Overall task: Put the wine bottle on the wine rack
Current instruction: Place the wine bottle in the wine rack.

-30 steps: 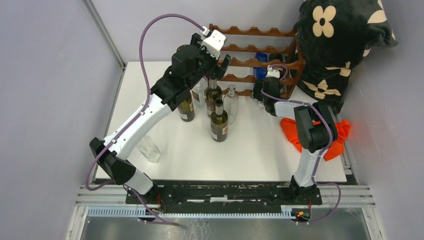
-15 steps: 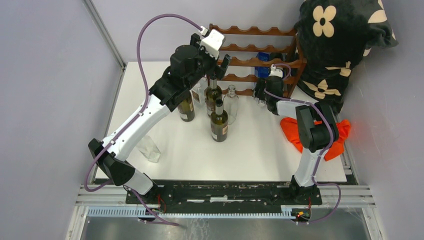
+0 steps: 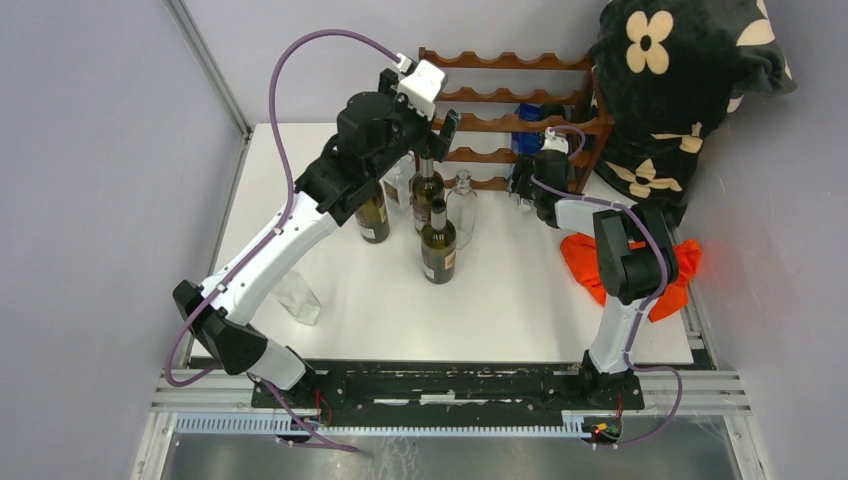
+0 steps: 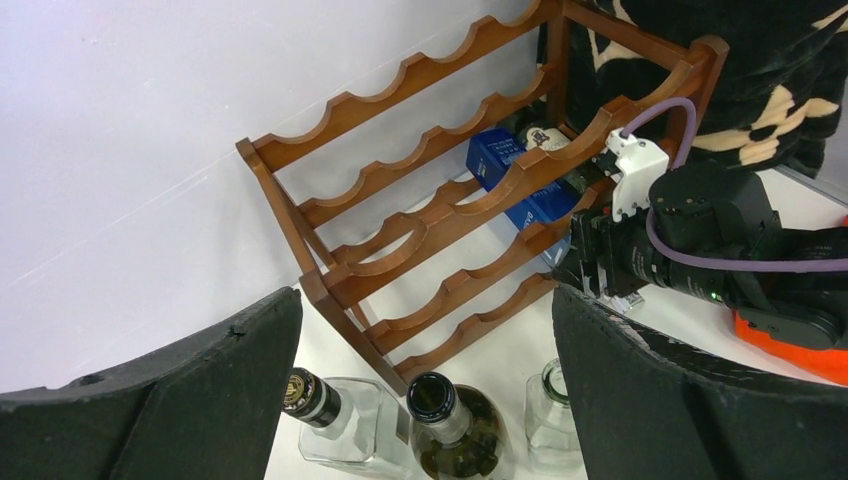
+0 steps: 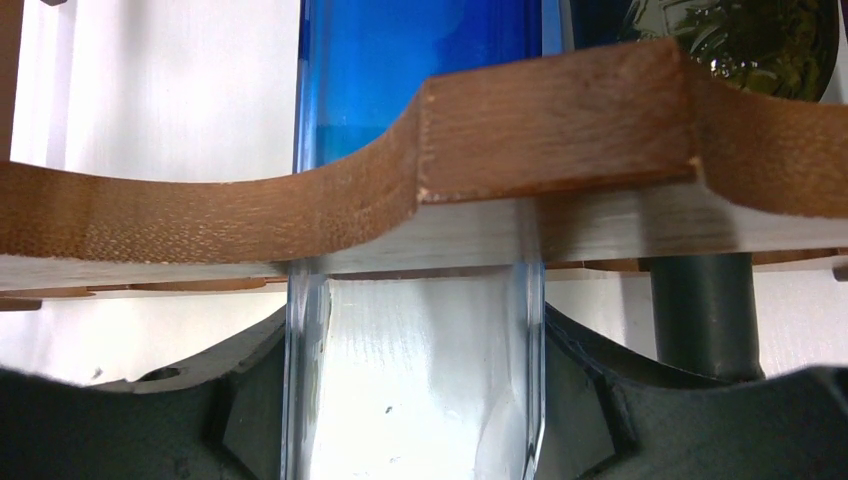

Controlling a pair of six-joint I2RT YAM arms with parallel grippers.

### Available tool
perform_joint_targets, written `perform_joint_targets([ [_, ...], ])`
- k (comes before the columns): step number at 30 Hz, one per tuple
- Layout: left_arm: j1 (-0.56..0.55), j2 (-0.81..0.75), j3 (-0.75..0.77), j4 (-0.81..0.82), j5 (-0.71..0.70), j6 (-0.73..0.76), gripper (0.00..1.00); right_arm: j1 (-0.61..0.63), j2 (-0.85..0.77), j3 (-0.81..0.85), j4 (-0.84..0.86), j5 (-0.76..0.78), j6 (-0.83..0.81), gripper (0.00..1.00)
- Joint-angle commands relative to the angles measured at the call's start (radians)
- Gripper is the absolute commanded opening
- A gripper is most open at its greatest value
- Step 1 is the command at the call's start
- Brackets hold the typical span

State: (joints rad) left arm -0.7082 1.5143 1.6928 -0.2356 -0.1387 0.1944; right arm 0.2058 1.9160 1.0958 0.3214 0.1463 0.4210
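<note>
**Inspector:** Status of the right arm?

**Observer:** The right gripper [image 4: 592, 268] has barely moved over the last second. It is close in against the reddish-brown wooden wine rack [image 3: 505, 62] with its scalloped rails. Its fingers are clamped on either side of the clear, flat-sided glass wine bottle [image 5: 415, 350], whose far half is blue.

**Inspector:** And the bottle's position?

**Observer:** It lies on its side in the rack's right-hand portion, passing under a front rail, with the blue end well inside. It sits in the lowest tier. A dark green glass bottle [image 5: 745, 35] lies in the cradle just beside it.

**Inspector:** Meaning for the task?

**Observer:** In my judgement the insertion is nearly complete. What remains is to release the bottle and draw back without dragging it out.

**Inspector:** Left arm?

**Observer:** The left gripper [image 4: 425, 300] hangs above the group of upright bottles [image 3: 438, 240] on the white table [image 3: 520, 300], just in front of the rack. Its jaws are spread wide and hold nothing.

**Inspector:** Differences from a second ago?

**Observer:** One. The left arm has drifted slightly to the left. The standing bottles have not moved.
</note>
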Motion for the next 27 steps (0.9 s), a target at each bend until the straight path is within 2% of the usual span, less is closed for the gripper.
perform_joint_targets([
  [1,0.003,-0.049,-0.018,0.044,0.018,-0.053,0.99,-0.023,-0.057,0.13,0.273,0.009,0.056,0.37],
  [3,0.002,-0.054,-0.029,0.05,0.02,-0.058,0.99,-0.022,-0.055,0.135,0.261,-0.008,0.064,0.33],
  [13,0.002,-0.065,-0.042,0.05,0.021,-0.062,0.99,-0.017,-0.059,0.126,0.26,-0.125,0.044,0.3],
  [25,0.003,-0.069,-0.051,0.049,0.033,-0.061,0.99,-0.012,-0.058,0.136,0.308,-0.026,-0.102,0.39],
  [27,0.003,-0.071,-0.053,0.05,0.034,-0.062,0.99,-0.006,-0.049,0.166,0.266,0.015,-0.133,0.41],
])
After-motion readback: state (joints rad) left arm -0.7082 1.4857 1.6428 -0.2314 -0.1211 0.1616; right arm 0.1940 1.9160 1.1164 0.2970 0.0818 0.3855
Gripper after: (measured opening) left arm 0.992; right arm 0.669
